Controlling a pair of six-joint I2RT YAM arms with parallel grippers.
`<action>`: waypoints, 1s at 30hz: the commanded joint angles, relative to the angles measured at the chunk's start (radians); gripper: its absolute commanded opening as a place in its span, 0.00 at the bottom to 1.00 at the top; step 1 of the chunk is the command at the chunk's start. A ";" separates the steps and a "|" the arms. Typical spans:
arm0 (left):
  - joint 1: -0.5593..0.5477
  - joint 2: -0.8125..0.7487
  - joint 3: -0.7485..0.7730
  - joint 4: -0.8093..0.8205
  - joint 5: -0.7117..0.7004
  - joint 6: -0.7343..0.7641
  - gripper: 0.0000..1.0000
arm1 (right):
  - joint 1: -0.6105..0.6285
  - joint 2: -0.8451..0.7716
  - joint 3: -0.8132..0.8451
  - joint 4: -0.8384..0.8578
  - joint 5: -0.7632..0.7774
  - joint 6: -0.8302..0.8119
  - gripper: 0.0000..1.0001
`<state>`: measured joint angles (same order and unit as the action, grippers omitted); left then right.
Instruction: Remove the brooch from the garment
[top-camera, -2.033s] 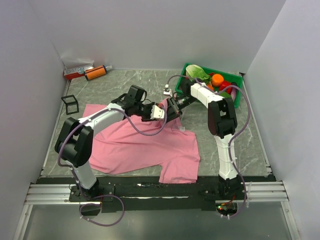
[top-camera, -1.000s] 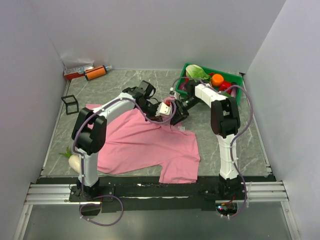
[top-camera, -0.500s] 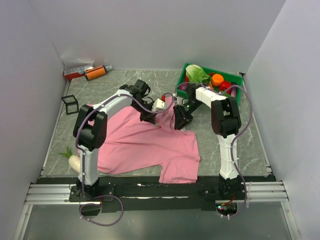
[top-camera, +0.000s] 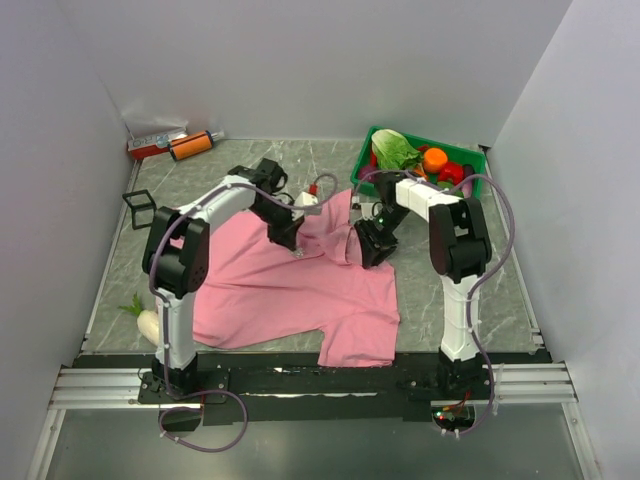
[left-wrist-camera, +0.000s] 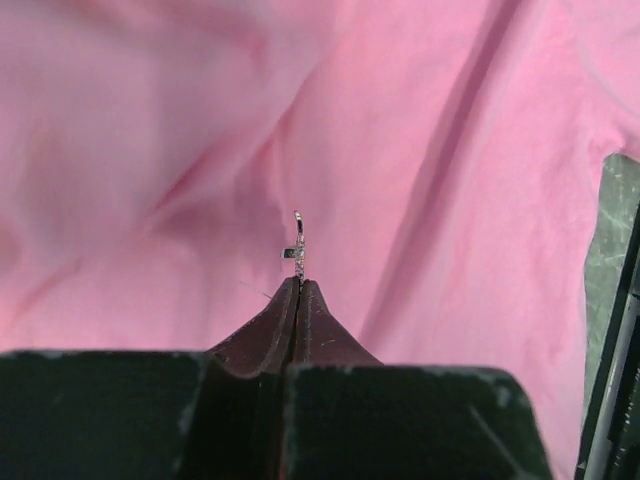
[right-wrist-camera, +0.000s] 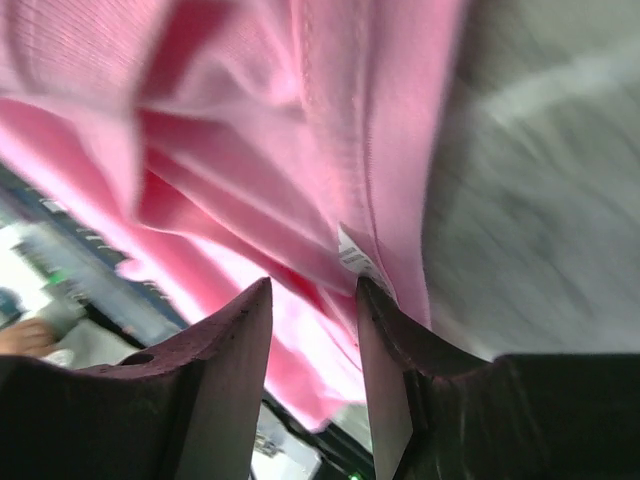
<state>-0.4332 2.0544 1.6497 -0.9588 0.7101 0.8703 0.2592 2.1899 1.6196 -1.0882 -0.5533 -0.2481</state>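
The pink T-shirt lies spread on the table, with its neck end bunched up between the two arms. In the left wrist view my left gripper is shut, and the tiny silvery brooch sticks out of its tips, held a little above the pink cloth. In the top view the left gripper is over the shirt's upper part; the brooch is a small silvery glint at its tips there. My right gripper is at the neckline. Its jaws are open over folded cloth, with the white neck label next to one finger.
A green bin of vegetables stands at the back right, just behind the right arm. Red and orange items lie in the back left corner. A small black frame and a white radish sit along the left side.
My left gripper has drawn left and away from the right gripper. The right gripper has moved nearer, down to the neckline. The cloth between them is now bunched up.
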 joint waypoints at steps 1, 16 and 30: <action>0.102 -0.069 -0.040 -0.037 0.037 -0.028 0.01 | -0.035 -0.090 -0.082 0.053 0.251 -0.011 0.48; 0.178 -0.223 -0.150 0.140 0.049 -0.126 0.01 | 0.006 -0.158 0.172 0.198 0.159 -0.115 0.48; 0.307 -0.217 -0.113 0.084 0.108 -0.105 0.01 | 0.140 0.106 0.345 0.310 0.467 -0.378 0.44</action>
<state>-0.1455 1.8633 1.4910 -0.8566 0.7712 0.7551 0.3763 2.2860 1.9396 -0.8326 -0.1982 -0.5373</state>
